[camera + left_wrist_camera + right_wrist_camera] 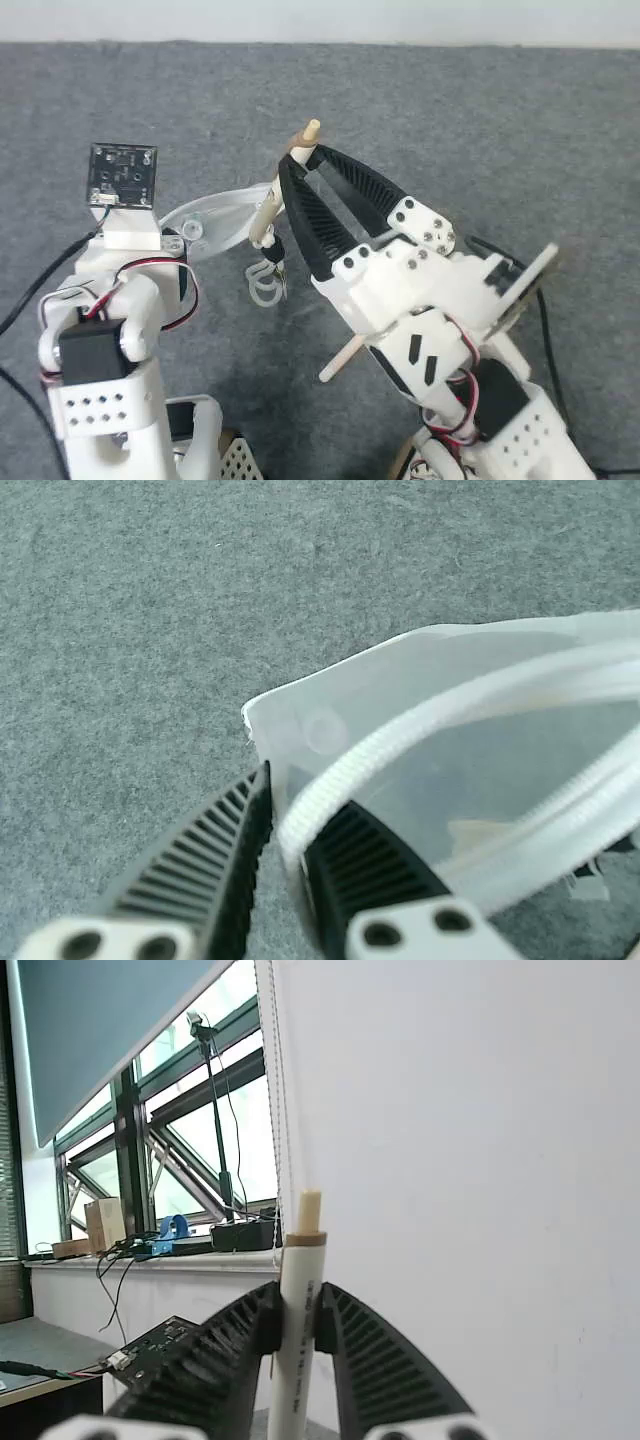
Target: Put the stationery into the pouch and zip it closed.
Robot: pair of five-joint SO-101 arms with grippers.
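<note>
Shells point(100, 405): white plastic, perforated at the bases.
Fingers point(310, 225): black, ribbed inside.
Servos point(90, 355): black, joined by red, white and black cables point(192, 290).
Screws point(426, 235): silver, set in white mounts.

Right hand point(303, 156) holds pencil point(270, 208), right of pouch point(215, 222).

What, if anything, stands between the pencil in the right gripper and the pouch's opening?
Nothing visible does. The right gripper holds the pencil close over the pouch, whose zip is open. The left gripper clamps the pouch's edge at one end of the zip, seemingly aside.
</note>
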